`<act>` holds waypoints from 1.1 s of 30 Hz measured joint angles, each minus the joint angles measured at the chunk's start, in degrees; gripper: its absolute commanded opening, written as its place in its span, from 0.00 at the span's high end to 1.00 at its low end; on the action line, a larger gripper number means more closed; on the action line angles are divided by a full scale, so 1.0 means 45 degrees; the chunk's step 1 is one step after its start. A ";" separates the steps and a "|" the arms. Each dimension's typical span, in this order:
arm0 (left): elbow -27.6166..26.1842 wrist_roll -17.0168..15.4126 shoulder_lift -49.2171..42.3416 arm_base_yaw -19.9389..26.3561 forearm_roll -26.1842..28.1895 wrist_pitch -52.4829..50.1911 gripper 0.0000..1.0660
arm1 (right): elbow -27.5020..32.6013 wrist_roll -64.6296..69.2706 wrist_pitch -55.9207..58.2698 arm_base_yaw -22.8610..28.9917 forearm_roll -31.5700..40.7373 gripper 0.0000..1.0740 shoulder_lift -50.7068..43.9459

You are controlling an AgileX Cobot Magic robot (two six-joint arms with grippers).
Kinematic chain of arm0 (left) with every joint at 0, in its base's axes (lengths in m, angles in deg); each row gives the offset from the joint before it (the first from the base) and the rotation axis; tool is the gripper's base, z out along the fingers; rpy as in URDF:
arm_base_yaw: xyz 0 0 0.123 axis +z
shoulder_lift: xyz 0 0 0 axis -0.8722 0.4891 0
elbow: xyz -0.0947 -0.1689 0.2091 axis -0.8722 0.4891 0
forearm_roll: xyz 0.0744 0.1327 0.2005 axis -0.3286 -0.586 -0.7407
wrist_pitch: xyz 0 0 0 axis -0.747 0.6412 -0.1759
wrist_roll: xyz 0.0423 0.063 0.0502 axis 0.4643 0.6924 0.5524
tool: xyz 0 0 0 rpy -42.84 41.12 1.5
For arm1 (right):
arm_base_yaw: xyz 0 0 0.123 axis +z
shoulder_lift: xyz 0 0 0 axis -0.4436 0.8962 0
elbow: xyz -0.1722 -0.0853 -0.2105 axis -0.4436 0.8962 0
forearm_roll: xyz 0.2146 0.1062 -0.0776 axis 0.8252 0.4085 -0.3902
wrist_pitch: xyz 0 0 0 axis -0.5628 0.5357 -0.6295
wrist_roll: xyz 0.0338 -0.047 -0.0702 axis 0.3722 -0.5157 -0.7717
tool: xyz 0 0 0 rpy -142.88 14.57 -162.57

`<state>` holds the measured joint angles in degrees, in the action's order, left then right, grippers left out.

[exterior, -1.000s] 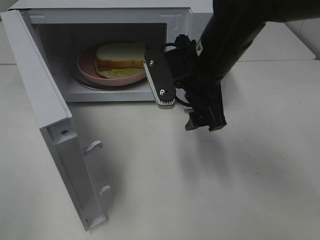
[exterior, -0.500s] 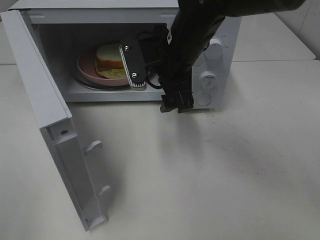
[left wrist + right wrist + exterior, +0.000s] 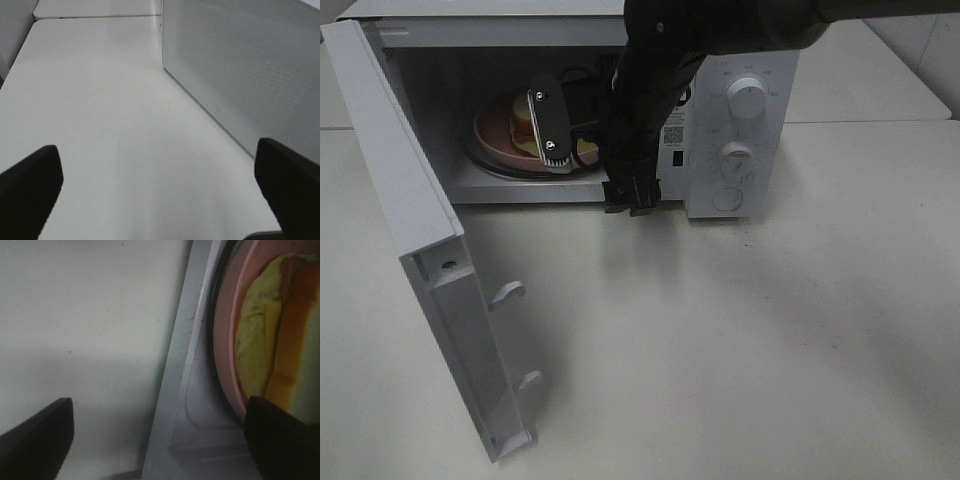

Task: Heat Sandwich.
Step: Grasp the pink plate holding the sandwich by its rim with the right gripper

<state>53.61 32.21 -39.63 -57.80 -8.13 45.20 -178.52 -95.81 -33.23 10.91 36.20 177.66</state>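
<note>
We find the microwave (image 3: 740, 120) standing on the white bench (image 3: 720, 350) with its door (image 3: 410, 200) swung fully open on the left of the high view. Inside the cavity the round pink plate (image 3: 490, 135) sits on the turntable, and the sandwich (image 3: 524, 128) lies on that plate.

The right arm (image 3: 650, 70) extends from above into the cavity opening. Its right fingers (image 3: 548, 125) stand wide apart and grip nothing. From the high camera, the right wrist camera stands in front of the sandwich and hides most of it. Only a sliver of bread shows to that wrist camera's left and a little yellow filling to its right. The right fingers hang at the cavity's front sill.

The right wrist view confirms this spread: one of the right fingers (image 3: 35, 435) sits over the bench (image 3: 75, 315) outside the sill, the other at the near edge of the sandwich (image 3: 270, 335). The plate (image 3: 234, 355) rim runs between them. The sandwich is off to that one side of the gap, not centred in it. We cannot tell whether the finger touches the bread.

The left fingers (image 3: 30, 190) are likewise spread wide and empty above bare bench (image 3: 100, 100), beside a perforated white wall (image 3: 240, 65).
</note>
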 measured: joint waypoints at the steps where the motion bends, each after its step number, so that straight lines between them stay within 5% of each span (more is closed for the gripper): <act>1: 0.0000 0.0000 0.0000 0.0000 0.0000 0.0000 0.03 | 0.0000 0.0000 0.0000 0.0000 0.0000 0.19 0.0000; 22: 0.0000 0.0000 0.0000 0.0000 0.0000 0.0000 0.03 | -0.3782 0.0751 -0.0051 -0.0038 0.0000 0.23 0.3081; 33: 0.0000 0.0000 0.0000 0.0000 0.0000 0.0000 0.03 | -0.4138 0.0980 -0.0064 -0.0064 0.0013 0.27 0.3565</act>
<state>53.61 32.21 -39.63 -57.80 -8.13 45.20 -197.14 -91.39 -33.51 10.62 36.25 193.70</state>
